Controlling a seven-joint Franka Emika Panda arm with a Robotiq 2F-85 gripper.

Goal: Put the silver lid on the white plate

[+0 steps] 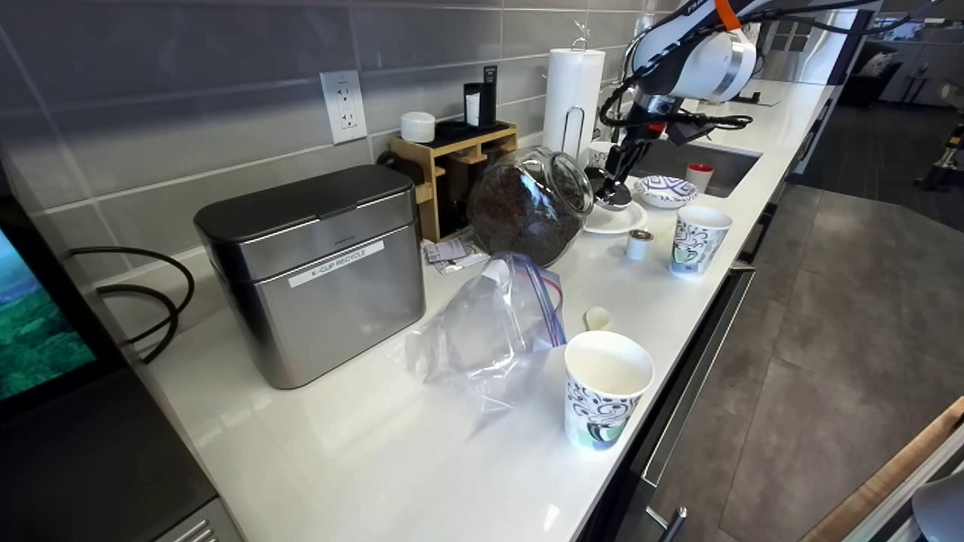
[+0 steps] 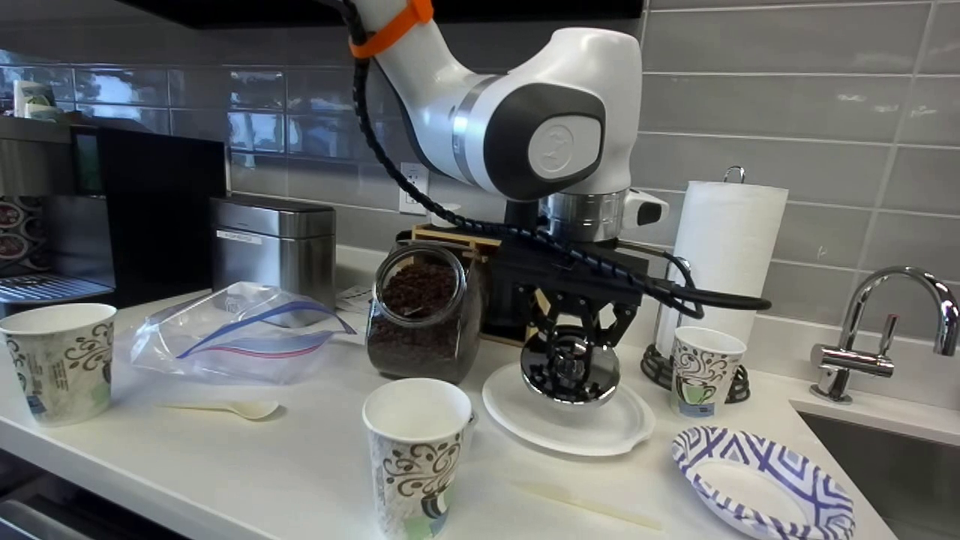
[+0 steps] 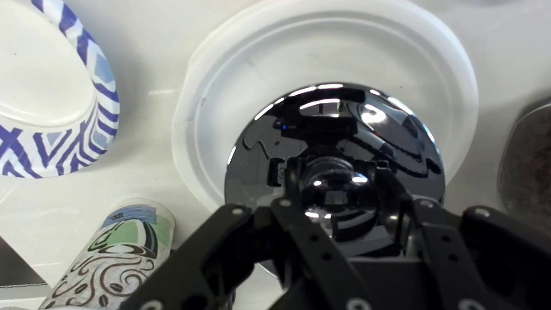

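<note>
Okay, your pincer is clenched on the silver lid by its knob, gripping from both sides. You have the lid over the white plate, tilted, only partly covering it in the wrist view; can't tell if its lower edge touches. Near the plate you've got a glass jar of dark brown stuff, a patterned paper cup just beside the paper towel roll, and a blue-and-white plate next to the sink. Also on the worktop: pale knife, a second patterned cup and, in an exterior view, a small white pod. Farther out, you see a pale spoon, a clear zip bag, a third patterned cup, and a metal bin labelled K-CUP RECYCLE beside the bag. Wooden organizer stands behind the jar.
</note>
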